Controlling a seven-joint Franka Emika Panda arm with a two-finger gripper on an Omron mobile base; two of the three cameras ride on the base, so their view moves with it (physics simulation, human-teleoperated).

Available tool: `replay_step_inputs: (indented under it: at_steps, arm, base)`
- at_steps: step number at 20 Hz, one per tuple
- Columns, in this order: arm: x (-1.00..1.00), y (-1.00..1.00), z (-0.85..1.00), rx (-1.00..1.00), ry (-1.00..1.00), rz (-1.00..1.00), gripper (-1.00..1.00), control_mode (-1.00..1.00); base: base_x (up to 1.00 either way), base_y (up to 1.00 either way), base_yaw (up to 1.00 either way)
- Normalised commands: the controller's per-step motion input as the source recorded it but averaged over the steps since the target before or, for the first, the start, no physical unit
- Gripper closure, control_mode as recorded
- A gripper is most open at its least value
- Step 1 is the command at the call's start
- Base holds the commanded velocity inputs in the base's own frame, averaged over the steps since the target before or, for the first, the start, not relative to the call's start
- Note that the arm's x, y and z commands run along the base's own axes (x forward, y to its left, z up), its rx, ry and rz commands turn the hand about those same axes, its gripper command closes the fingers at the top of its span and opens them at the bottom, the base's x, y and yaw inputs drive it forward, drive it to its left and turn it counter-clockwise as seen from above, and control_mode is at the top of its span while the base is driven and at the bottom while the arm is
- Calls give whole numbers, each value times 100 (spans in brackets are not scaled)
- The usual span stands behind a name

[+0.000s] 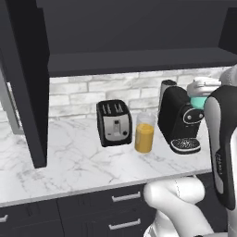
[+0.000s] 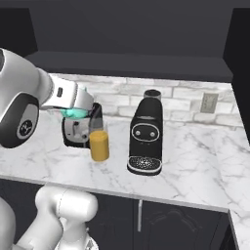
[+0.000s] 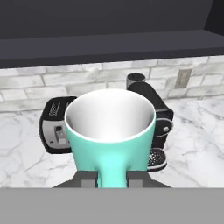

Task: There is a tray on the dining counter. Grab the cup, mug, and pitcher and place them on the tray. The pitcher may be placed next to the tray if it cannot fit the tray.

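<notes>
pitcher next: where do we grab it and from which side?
Judgement: take the pitcher around its glass body above the juice line, coming in from the counter's open front edge. It stands upright between the toaster and coffee machine, so both sides look tight. Its handle can't be made out. The gripper holds the mug.

The mug [image 3: 110, 135] at centre frame looks like smooth glazed ceramic, teal outside, white within. The pitcher [image 1: 145, 132] is clear glass. The counter [image 1: 69, 162] is polished grey-veined marble. The toaster [image 1: 114, 123] has a brushed-metal face in black casing; the coffee machine [image 2: 145, 133] is glossy black plastic.
</notes>
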Motion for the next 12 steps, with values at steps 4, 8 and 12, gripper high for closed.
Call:
replay_step_inputs:
  at_steps: [4,8,12]
  arm:
    - [0,0,0,0,0,0,100,100]
    - [0,0,0,0,0,0,100,100]
    - [0,0,0,0,0,0,100,100]
  base:
    - [-100,18,23]
    - [-100,48,30]
    - [-97,84,45]
